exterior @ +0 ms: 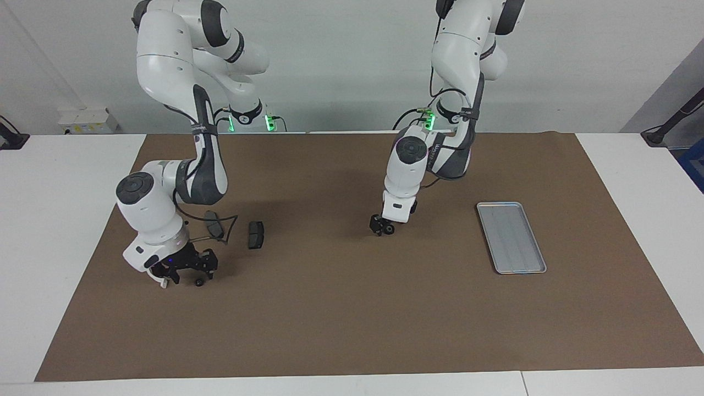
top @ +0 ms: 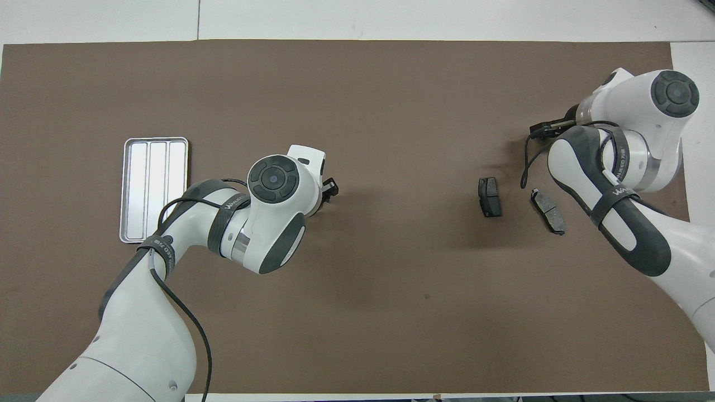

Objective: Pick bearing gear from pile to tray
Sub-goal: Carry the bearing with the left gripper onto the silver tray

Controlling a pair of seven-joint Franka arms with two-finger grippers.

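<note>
The pile lies at the right arm's end of the mat. It has two dark grey brake pads (exterior: pixel 256 235) (exterior: pixel 214 224), also in the overhead view (top: pixel 490 197) (top: pixel 548 211), and a tiny black round piece (exterior: pixel 198 282). My right gripper (exterior: pixel 184 270) is low over the mat, right beside that round piece. A white curved bit (exterior: pixel 163 284) shows under it. In the overhead view this gripper shows beyond the arm. My left gripper (exterior: pixel 382 227) (top: pixel 329 190) hangs low over the middle of the mat with a small dark round shape at its tips. The silver tray (exterior: pixel 511 237) (top: pixel 154 190) lies empty at the left arm's end.
A brown mat (exterior: pixel 352 308) covers the white table. A cable loops from the right arm's wrist down beside the brake pad that lies nearer to the robots.
</note>
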